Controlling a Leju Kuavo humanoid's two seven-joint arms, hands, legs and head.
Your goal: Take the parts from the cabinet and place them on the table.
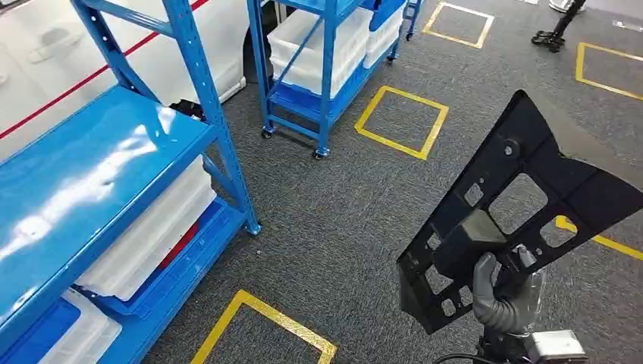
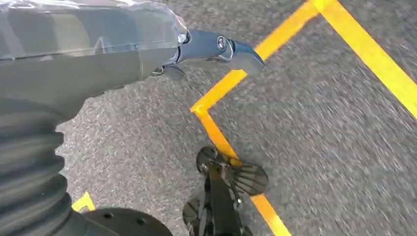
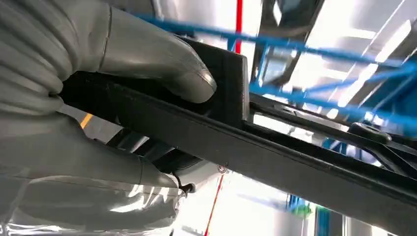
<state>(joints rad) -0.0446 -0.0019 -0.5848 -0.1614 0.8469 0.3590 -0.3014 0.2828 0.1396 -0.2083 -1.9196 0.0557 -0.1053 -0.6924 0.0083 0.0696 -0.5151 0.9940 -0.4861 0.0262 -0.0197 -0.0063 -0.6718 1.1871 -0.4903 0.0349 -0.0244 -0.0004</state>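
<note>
I have the black part in the right hand, carried in the air over the grey carpet floor, off the shelving. The right wrist view shows the thumb pressed on one face of the part and the rest of the hand closed under it, so the fingers are clamped on its lower end. From that grip the part's long axis runs up and away from the hand, toward the far right in the head view, with the wide, cut-out end highest. The left hand hangs over the floor near a yellow tape line; it holds nothing, but I cannot tell how its fingers are set. The blue rack stands to my left. I see no bench; I judge the next move needs one found first, then the free upper end lowered flat
</note>
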